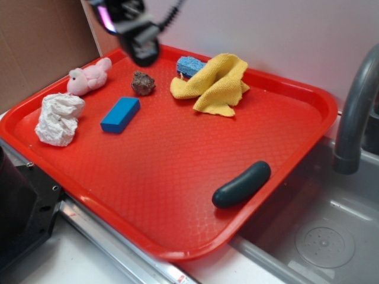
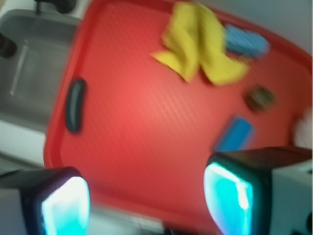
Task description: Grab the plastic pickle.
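1. In the exterior view the pickle [image 1: 241, 184] lies on the red tray [image 1: 177, 177] at lower right of the frame, just inside the tray's rim next to the sink [image 1: 320, 236]
2. The gripper [image 1: 144, 56] hangs at the top of that frame, above the tray's far edge and well apart from the pickle; its fingers are hard to read here
3. The wrist view is blurred but shows the two pads [image 2: 66, 205] wide apart at the bottom corners with nothing between them, and the pickle [image 2: 76, 105] at left centre by the tray rim
4. Only the exterior view shows the pink toy [image 1: 89, 77] and the faucet [image 1: 355, 112]
5. Both views show the blue block [image 1: 120, 114], the brown lump [image 1: 143, 83], the yellow cloth [image 1: 216, 83] and the blue sponge [image 1: 189, 65]
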`<state>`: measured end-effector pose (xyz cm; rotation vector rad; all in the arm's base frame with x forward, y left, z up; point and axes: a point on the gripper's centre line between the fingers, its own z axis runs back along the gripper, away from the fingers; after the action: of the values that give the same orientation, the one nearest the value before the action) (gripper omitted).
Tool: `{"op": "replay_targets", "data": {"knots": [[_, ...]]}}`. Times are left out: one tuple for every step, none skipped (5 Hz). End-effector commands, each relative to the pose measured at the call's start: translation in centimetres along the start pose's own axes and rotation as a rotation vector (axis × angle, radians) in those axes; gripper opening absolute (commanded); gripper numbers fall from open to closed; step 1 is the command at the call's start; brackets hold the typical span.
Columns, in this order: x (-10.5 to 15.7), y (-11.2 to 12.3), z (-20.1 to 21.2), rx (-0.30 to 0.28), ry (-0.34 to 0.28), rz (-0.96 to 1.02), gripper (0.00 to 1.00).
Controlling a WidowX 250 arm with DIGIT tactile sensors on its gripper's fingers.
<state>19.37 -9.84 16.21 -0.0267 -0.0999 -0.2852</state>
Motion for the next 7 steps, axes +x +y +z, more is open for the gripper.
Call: {"op": "replay_targets", "data": {"knots": [[1.9, -2.1, -4.4, 0.049, -0.075, 0.039, 1.00], [1.4, -3.6, -6.9, -0.145, -0.089, -0.019, 1.00], [1.9, -5.3, -8.4, -0.136, 0.010, -0.010, 1.00], [2.9, -5.7, -10.0, -0.142, 0.059, -0.015, 1.00], [3.2, -6.3, -10.2, -0.095, 0.040, -0.028, 1.00], [3.0, -6.2, -10.8, -0.030, 0.036, -0.032, 1.00], [4.2, -6.1, -11.9, -0.060, -0.038, -0.062, 1.00]]}}
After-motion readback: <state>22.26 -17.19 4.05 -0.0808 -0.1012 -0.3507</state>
